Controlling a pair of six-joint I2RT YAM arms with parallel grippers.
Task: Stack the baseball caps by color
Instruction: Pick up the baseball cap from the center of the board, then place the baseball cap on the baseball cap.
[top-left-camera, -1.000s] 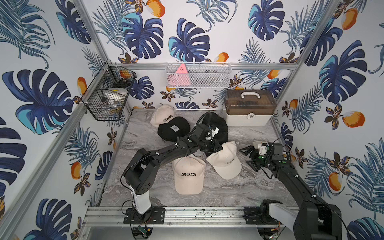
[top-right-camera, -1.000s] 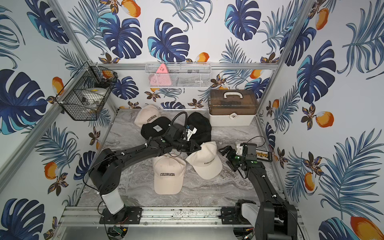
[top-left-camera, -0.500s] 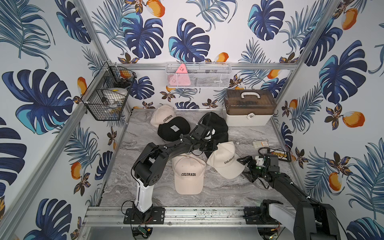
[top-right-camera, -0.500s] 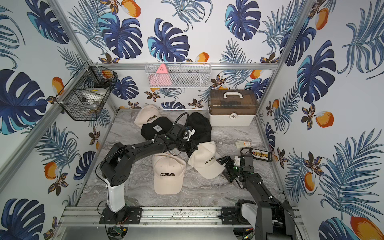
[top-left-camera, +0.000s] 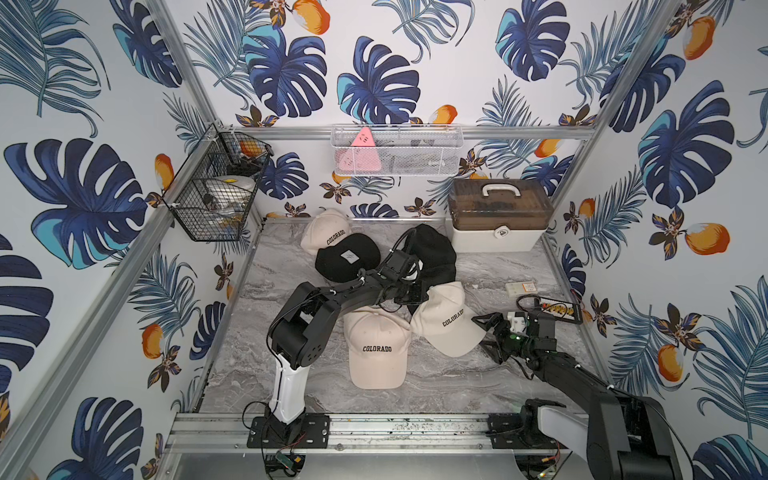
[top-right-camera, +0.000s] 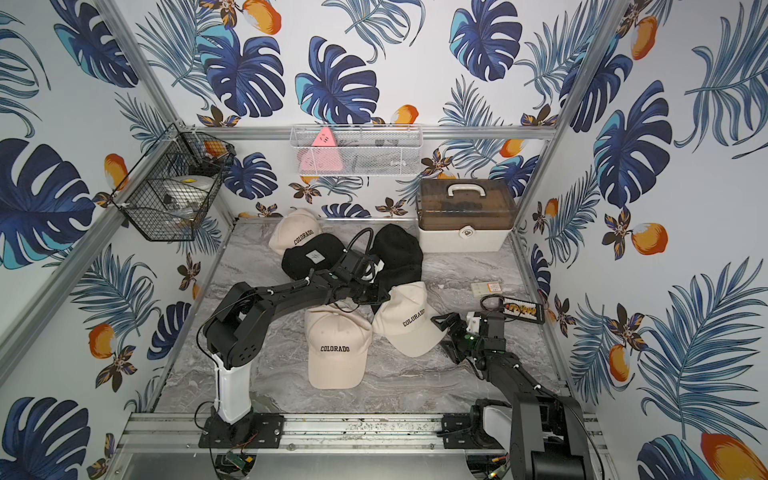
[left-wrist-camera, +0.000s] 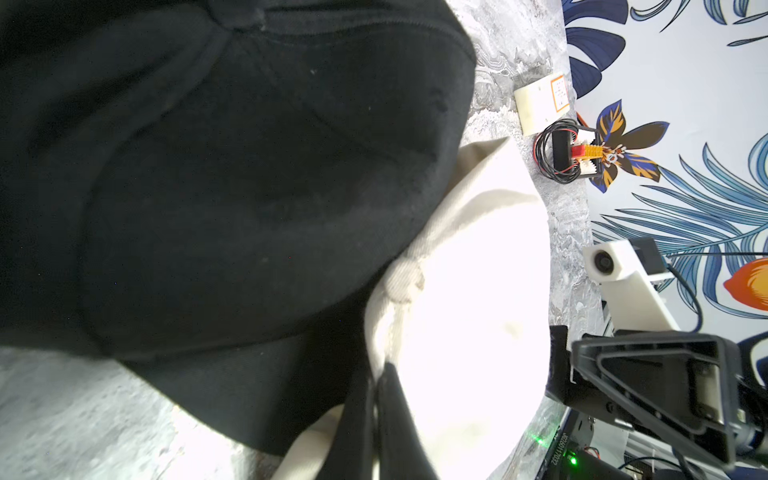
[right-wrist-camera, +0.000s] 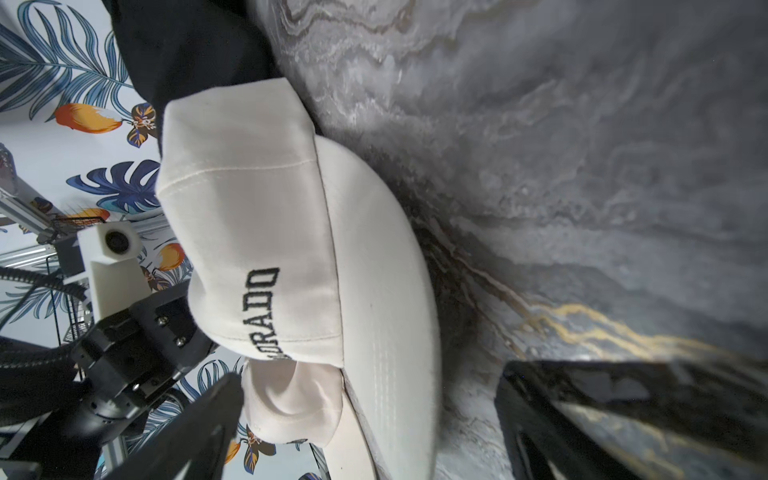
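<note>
- The left end effector (top-left-camera: 409, 296) is reaching low across the middle of the marble surface (top-left-camera: 478, 386). Its jaws are pressed fully together at the rear edge of the right-hand cream cap (top-left-camera: 449, 320).
- In the left wrist view its fingers (left-wrist-camera: 390, 432) are sitting between that cream fabric and a black brim (left-wrist-camera: 257, 395). I cannot tell whether any cloth is being pinched.
- The right end effector (top-left-camera: 482, 332) is hovering low with its jaws spread wide, gripping nothing. In the right wrist view the peak of the right-hand cream cap is lying between them.
- The front cream cap (top-left-camera: 376, 345), lettered COLORADO, is lying flat at the front centre, touching the right-hand one.
- The back cream cap (top-left-camera: 326, 232) is resting by the rear wall, partly covered by the tagged black cap (top-left-camera: 347, 259).
- The plain black cap (top-left-camera: 432, 253) is sitting just to the right of the tagged one, near the storage box (top-left-camera: 498, 216).
- The left wrist view is showing the black brim lying beneath the plain black cap's crown.
</note>
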